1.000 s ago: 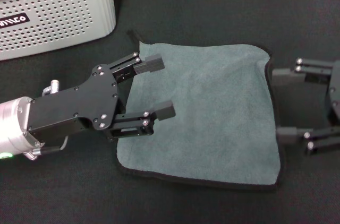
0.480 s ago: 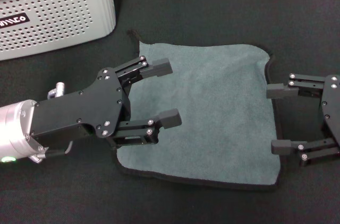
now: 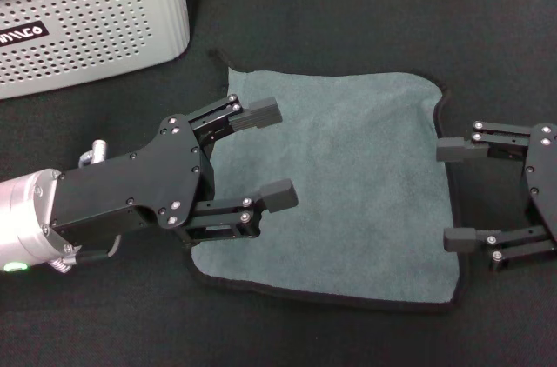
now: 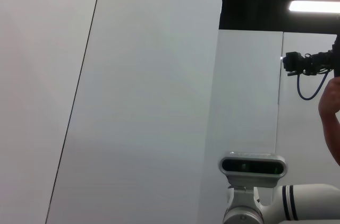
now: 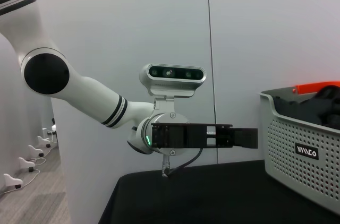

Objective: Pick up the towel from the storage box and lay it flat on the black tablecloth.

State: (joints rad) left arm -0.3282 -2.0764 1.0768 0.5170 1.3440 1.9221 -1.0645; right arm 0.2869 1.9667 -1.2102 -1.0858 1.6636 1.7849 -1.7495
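Two grippers flank the towel (image 3: 335,189) in the head view, and neither has hold of it. It lies spread flat, grey-teal side up with its dark stitched edge showing all round, on the black tablecloth (image 3: 348,28), well clear of the storage box (image 3: 87,28), which stands at the far left corner with its perforated wall and black label facing the camera. Something dark lies inside the box, though what it is cannot be made out. The left gripper (image 3: 268,153) reaches in from the left with its jaws spread wide, both fingertips over the towel's left part; they hang well above the cloth. The right gripper (image 3: 454,194) sits just beside the towel's right edge, jaws likewise parted and empty, its fingertips well above the hem. Turning to the left wrist view, only pale wall panels, a ceiling light, a person's bare arm, a black device and the robot's right arm with its wrist camera (image 4: 253,166) show; nothing of the task appears there. From the right wrist view, the left gripper (image 5: 245,138) is seen side-on above the black tablecloth (image 5: 212,192), with its wrist camera (image 5: 172,79) above it and the storage box (image 5: 303,155) at the edge, an orange object (image 5: 317,87) showing over its rim.
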